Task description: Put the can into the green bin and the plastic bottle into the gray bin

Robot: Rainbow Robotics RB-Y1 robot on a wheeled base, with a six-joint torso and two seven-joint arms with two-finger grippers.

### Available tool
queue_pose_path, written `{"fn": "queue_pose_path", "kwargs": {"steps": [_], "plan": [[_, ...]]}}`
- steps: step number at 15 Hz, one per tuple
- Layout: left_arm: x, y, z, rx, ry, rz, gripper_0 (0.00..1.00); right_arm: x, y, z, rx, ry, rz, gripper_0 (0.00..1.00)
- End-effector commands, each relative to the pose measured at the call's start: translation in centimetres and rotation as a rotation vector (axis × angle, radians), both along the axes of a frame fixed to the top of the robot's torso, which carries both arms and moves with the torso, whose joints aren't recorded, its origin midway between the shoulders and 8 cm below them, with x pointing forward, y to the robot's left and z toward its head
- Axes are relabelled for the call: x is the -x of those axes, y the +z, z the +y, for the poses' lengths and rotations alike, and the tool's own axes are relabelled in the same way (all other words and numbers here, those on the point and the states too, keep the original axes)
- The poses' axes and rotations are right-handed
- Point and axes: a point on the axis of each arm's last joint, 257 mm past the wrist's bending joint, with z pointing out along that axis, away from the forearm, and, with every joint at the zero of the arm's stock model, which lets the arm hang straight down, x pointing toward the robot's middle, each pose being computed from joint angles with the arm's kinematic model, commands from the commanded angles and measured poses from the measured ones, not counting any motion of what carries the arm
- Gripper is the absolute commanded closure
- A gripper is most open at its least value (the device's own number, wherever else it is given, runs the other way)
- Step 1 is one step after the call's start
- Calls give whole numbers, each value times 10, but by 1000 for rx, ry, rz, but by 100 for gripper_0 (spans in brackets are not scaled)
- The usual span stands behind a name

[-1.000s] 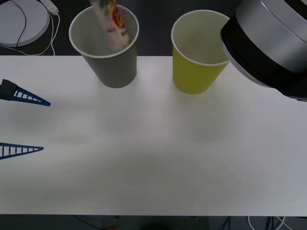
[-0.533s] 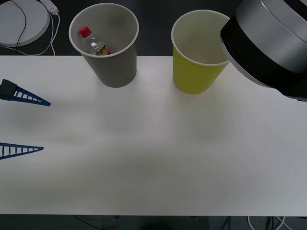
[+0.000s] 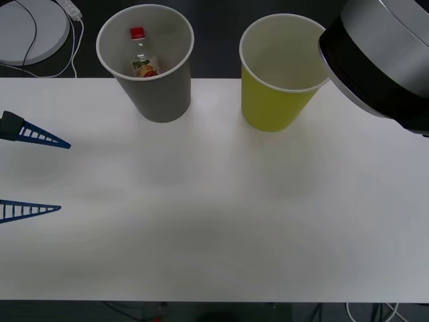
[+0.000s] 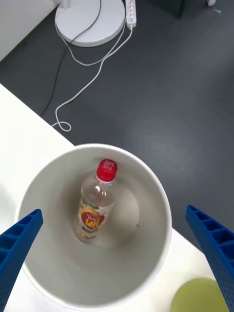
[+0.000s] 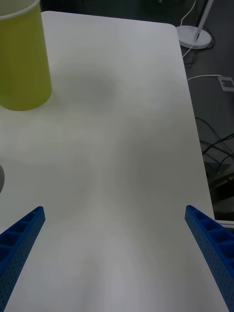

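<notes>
Hanging directly above the large gray paper-cup bin [image 4: 92, 287], the right gripper [image 4: 117, 258] spreads wide, empty. Inside lies the small clear red-capped plastic bottle [image 4: 95, 204], cap toward twelve o'clock. The left gripper [image 3: 30, 174] idles open at nine o'clock; the yellow-green bin [image 3: 276, 100] looks empty.

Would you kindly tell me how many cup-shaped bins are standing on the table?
2: the gray bin at the table's far edge on the robot's left, holding the plastic bottle, and the green bin beside it to the right.
</notes>
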Motion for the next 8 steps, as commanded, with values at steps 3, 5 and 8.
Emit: {"fn": "queue_pose_path", "kwargs": {"steps": [3, 5, 8], "plan": [[0, 0, 0, 0, 0, 0, 0, 10, -8, -36, 64, 28, 59, 0], [0, 0, 0, 0, 0, 0, 0, 15, -10, -52, 89, 47, 69, 0], [0, 0, 0, 0, 0, 0, 0, 23, -10, -85, 110, 82, 77, 0]]}}
